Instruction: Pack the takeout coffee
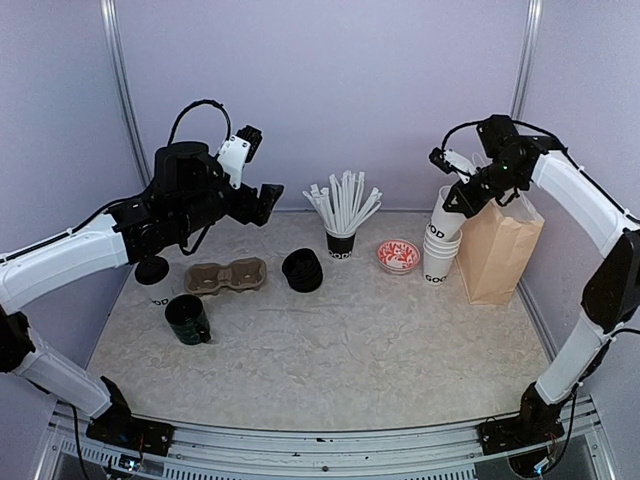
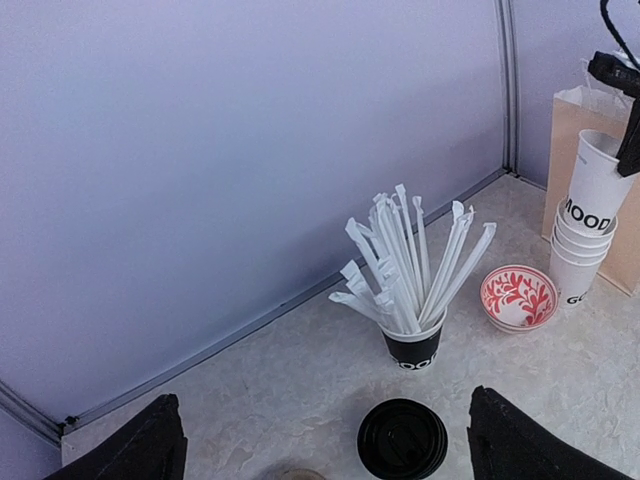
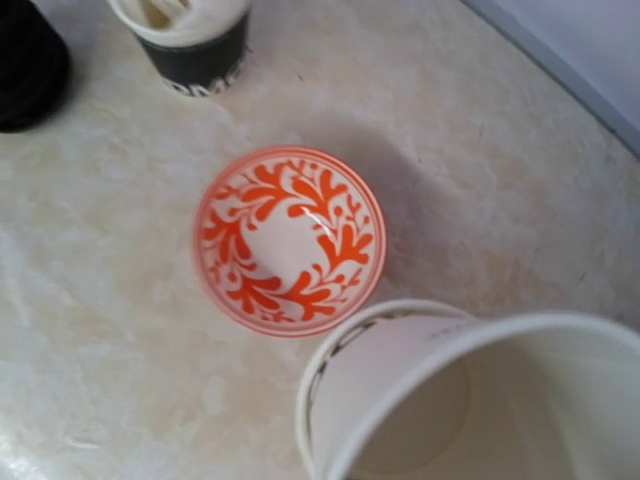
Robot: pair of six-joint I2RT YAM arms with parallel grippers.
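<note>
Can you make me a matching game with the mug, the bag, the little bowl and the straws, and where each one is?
1 mug
2 paper bag
3 bowl
4 straws

A standing in a black cup
B right of the white cup stack
C on the near side of the cardboard carrier
D between the black cup and the white cup stack

Pairs: 1-C, 2-B, 3-D, 4-A

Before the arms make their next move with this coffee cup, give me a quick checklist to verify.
1. Grip: right hand shut on the white cup at its rim: ok.
2. Release: white cup free of the cup stack: cannot tell, it tilts at the stack's top.
3. Spare: left hand open and empty: ok.
4. Next part: black lids uncovered: ok.
5. Container: paper bag upright: ok.
6. Bag's mouth open: cannot tell.
</note>
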